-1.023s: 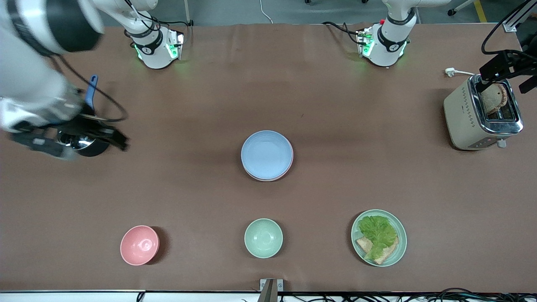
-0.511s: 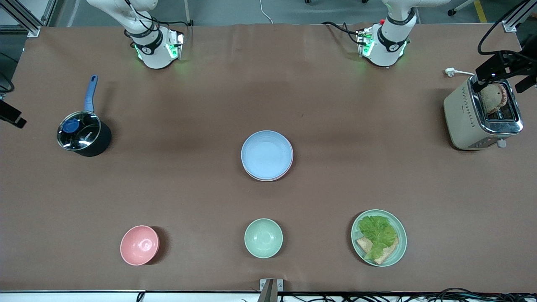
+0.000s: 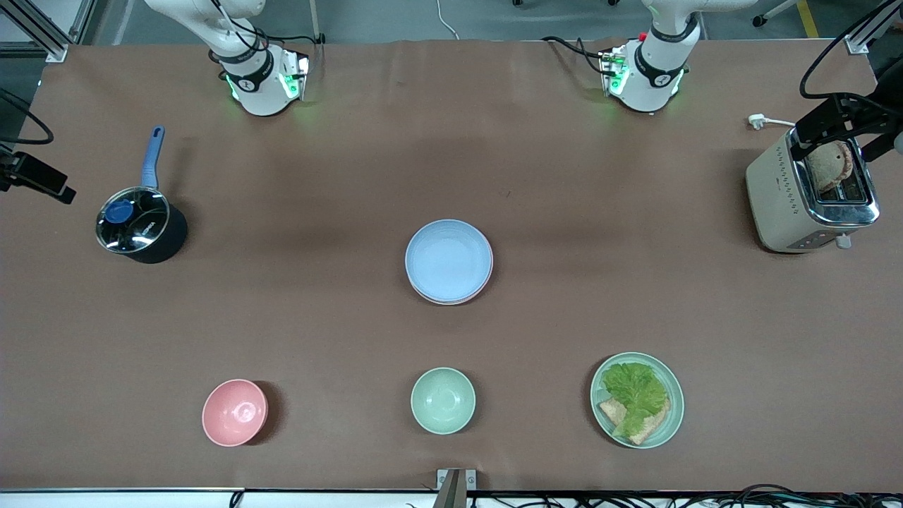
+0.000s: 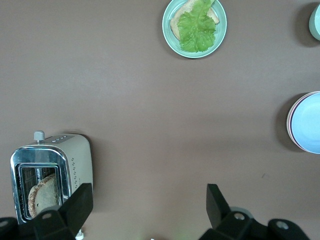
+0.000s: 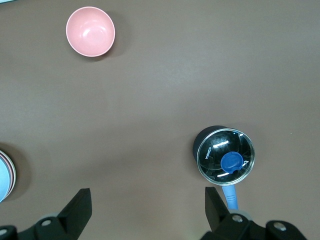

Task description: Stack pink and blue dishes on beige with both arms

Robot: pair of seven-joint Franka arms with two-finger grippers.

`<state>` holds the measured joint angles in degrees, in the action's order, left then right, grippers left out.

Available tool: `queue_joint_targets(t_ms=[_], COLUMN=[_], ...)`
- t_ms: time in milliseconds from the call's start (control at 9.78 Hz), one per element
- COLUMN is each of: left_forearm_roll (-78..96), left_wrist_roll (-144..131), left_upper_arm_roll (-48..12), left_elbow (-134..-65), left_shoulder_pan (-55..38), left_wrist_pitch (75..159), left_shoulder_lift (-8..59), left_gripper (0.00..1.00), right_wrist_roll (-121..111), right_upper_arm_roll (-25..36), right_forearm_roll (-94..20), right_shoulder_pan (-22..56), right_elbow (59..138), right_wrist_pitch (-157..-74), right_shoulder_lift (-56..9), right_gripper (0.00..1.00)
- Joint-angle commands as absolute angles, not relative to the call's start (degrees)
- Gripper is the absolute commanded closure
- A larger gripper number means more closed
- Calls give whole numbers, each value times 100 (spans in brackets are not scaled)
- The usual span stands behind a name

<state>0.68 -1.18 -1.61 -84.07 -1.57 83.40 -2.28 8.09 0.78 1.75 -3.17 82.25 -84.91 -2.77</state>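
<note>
1. Blue dish is sitting top of the stack at table centre, w/ the pink dish showing only as a thin rim under it; the beige plate's pale rim is visible at the bottom.
2. Stack is lying roughly midway btwn both arms, well apart from each, so neither is clearly nearer. Plates are round, no long axis.
3. Left gripper is hanging high over the toaster at the left arm's end, fingers spread wide, holding nothing.
4. Right gripper is hovering near the lidded saucepan at the right arm's end, jaws wide apart, empty.
5. Judging by this, stacking looks done; arms appear parked.
6. Plates are looking matte, shallow, smooth-rimmed; likely light plastic.
7. Pink bowl, green bowl and lettuce plate are sitting nearer the camera than the stack.
</note>
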Motion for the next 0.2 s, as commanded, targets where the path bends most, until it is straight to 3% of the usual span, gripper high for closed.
queue_joint_targets(t_ms=[0, 102], left_forearm_roll=[-9, -26], left_wrist_roll=[-158, -150], left_upper_arm_roll=[-211, -211], left_elbow=[-8517, -8517], left_shoulder_pan=[-132, -132], left_wrist_pitch=[8323, 8323], left_shoulder_lift=[-176, -176], left_gripper=[0, 0], right_wrist_roll=[756, 756], right_upper_arm_roll=[70, 88], right_forearm_roll=[70, 36], right_shoulder_pan=[-343, -360], right_elbow=[8508, 8551], right_wrist_pitch=[-8596, -8604], right_shoulder_lift=[-53, 8], right_gripper=[0, 0])
